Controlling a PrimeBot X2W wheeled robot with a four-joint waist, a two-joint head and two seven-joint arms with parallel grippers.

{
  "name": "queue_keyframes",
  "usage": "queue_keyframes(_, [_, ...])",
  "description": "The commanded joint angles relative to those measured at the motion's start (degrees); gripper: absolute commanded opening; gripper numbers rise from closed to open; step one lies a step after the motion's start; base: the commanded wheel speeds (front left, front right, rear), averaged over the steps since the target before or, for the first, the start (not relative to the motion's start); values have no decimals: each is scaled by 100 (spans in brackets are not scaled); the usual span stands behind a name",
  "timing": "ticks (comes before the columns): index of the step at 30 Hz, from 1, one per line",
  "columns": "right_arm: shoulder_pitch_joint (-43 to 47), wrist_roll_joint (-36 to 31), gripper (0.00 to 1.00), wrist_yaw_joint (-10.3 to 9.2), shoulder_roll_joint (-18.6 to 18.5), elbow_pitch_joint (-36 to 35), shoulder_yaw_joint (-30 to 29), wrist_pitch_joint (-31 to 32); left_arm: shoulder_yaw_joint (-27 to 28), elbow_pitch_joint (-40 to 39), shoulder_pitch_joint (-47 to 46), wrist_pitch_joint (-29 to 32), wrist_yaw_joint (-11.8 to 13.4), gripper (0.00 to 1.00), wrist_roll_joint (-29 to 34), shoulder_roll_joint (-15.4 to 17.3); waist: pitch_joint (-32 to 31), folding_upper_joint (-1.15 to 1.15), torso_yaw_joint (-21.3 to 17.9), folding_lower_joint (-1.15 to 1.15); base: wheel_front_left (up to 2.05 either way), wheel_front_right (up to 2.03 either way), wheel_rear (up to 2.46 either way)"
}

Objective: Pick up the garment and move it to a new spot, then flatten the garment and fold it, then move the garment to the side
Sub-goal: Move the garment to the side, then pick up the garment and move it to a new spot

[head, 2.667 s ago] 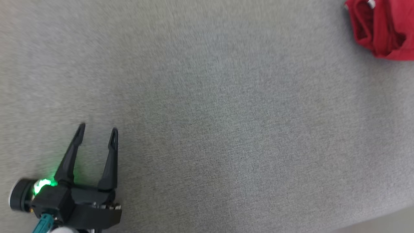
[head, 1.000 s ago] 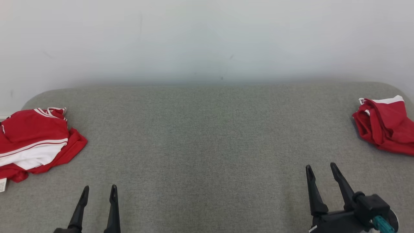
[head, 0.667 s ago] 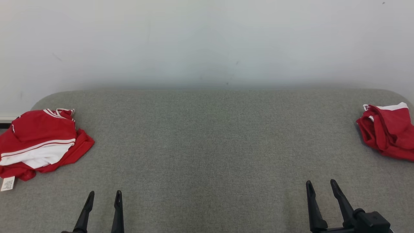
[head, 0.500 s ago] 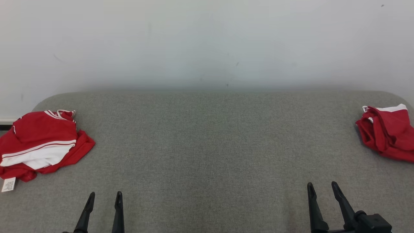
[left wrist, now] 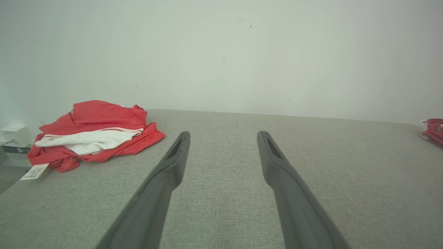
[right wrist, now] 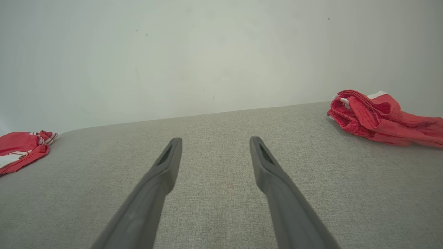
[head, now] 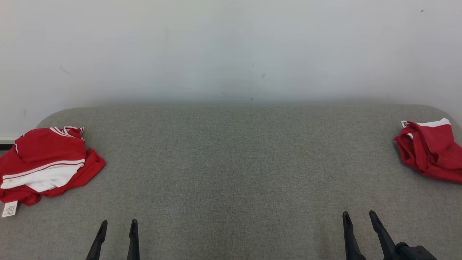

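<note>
A crumpled red garment (head: pixel 429 155) lies at the right end of the grey padded table (head: pixel 231 162); the right wrist view has it at the upper right (right wrist: pixel 377 119). A folded red and white garment (head: pixel 47 159) with a paper tag rests at the left end, also seen in the left wrist view (left wrist: pixel 93 131). My left gripper (head: pixel 119 221) stands open and empty near the front edge, right of the folded garment. My right gripper (head: pixel 358 213) is open and empty too, in front of and left of the crumpled garment. Both sets of fingers hover apart from any cloth (left wrist: pixel 224 133) (right wrist: pixel 215 139).
A plain white wall (head: pixel 231 47) rises right behind the table's far edge. The table has rounded corners at the back left and back right. A small white box (left wrist: pixel 12 135) sits beyond the table's left end.
The head camera has tilted up from the table surface and keeps shifting slightly; both grippers sit lower in its picture. Neither garment has moved on the table, and both grippers stay open.
</note>
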Motion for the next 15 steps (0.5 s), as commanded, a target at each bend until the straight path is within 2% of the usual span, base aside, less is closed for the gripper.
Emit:
queue_keyframes(1, [7,30,100,-16,12,11,-13,-6,11,19,38,-10,6,100,62,-24,5,0,-7,0,0,0,0])
queue_keyframes(15, [13,74,100,-16,12,33,31,-5,32,82,-40,-10,6,100,57,34,34,0,134,0,0,0,0])
